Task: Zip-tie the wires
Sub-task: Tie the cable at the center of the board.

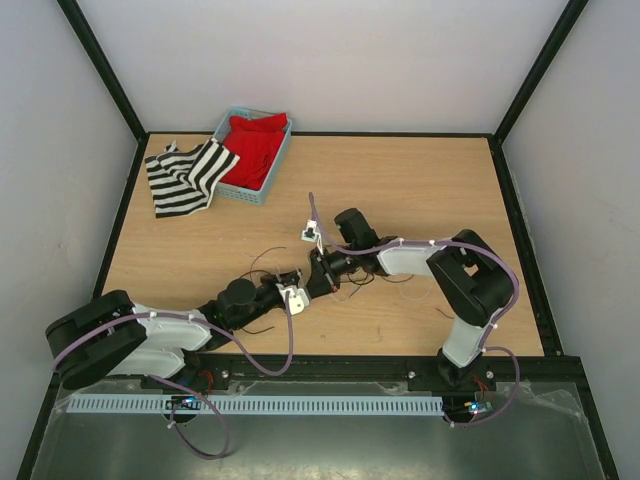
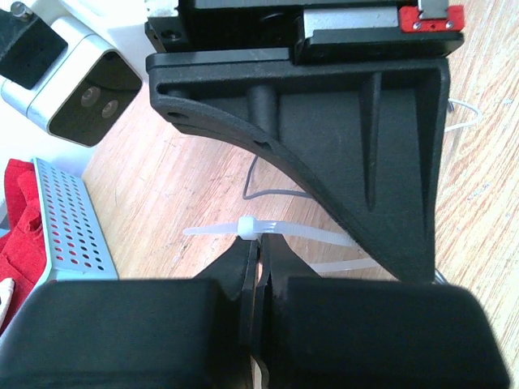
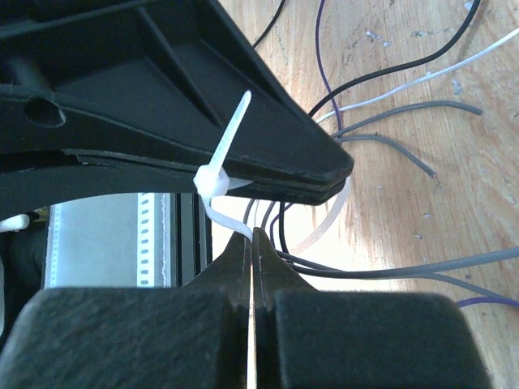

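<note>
My right gripper [image 3: 253, 243] is pressed fully together, no gap at the tips. A white zip tie [image 3: 209, 178] runs down from its square head straight into those tips, so I appear to be pinching its strap. The contact itself is hidden by my own pads. Just above my right tips, my left gripper [image 2: 258, 263] lies across the view. It too is closed tight, and it fills the upper left of the frame.

From the left wrist, the tie's head sits right at my left tips. The strap stretches away to the right, behind my right gripper's black body. Whether my left fingers clamp any of it I cannot tell. The tie's free tail pokes up in front of my left finger.

The wires [image 3: 349, 274] pass just beyond my right tips, black, grey, pale and purple strands fanning to the right. Where they meet the tie's loop is covered, so I cannot say whether it encircles them.

Beyond both grippers lies the wooden table [image 1: 420, 190]. Far off, past my left gripper, stands a blue basket [image 2: 69, 215] holding a red cloth [image 1: 250, 150]. A striped cloth [image 1: 185, 178] lies against the basket's left side.
</note>
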You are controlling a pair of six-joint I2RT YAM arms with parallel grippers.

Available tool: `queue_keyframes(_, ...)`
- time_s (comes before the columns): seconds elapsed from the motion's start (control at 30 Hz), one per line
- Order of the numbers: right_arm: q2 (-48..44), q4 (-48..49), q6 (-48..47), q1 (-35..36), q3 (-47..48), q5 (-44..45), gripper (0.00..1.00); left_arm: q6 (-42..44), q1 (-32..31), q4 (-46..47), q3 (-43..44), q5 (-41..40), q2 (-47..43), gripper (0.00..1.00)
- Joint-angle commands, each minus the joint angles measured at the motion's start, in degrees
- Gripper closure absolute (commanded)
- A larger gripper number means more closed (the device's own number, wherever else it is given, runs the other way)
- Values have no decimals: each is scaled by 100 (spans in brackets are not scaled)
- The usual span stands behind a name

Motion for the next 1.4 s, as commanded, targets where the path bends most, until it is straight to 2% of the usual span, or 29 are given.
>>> queue_keyframes(0.0, 81, 33, 63, -64, 306, -132, 100, 35, -102, 87, 44, 42, 88, 100)
queue_keyframes(0.43, 172, -300, -117, -81, 564, -158, 100, 27, -190, 120, 67, 31, 309, 100)
queue_keyframes(0.9, 164, -699, -409, -80, 559, 2, 100, -152, -196, 140, 102, -8, 65, 100)
queue_keyframes(1.13, -160, -498, -385, -81, 244, 138, 90, -604, -94, 140, 69, 218, -29, 100)
queue_keyframes(1.37, -322, -410, -327, -82, 160, 121, 89, -728, -92, 132, 13, 321, -8, 100)
